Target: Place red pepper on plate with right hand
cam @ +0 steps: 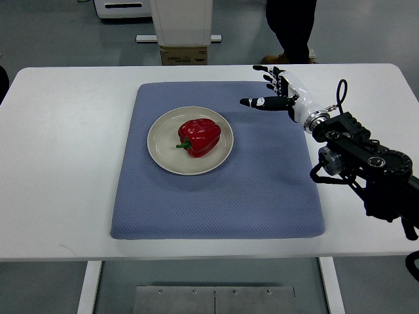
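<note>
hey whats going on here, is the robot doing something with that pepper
The red pepper already lies on the plate, which sits on a blue mat on the white table. The right hand hangs above the mat's far right corner, apart from the plate, fingers spread and holding nothing. So the placing looks done. The left arm is out of view. A person's legs show beyond the table's far edge.
</note>
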Controlling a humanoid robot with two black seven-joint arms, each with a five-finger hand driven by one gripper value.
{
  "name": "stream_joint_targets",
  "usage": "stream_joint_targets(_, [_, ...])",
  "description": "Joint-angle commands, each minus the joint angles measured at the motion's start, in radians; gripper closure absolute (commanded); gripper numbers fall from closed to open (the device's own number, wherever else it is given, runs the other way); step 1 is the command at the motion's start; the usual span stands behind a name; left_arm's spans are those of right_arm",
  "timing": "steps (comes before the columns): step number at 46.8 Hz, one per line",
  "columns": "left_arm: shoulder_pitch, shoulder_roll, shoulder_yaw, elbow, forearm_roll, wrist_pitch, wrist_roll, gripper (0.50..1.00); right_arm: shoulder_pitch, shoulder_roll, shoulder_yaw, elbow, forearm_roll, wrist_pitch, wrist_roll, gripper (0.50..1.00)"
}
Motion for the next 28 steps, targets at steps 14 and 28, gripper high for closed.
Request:
stream_joint_targets(14, [0.000,0.000,0.000,0.000,0.000,0.000,0.000,0.500,-0.068,-0.022,0.142,-0.001,0.061,-0.002,-0.006,0.509])
stream_joint_targets(28, [0.000,0.000,0.000,0.000,0.000,0.000,0.000,0.500,-0.125,-0.022,0.258,-0.001,0.161,-0.004,-0.001,0.500])
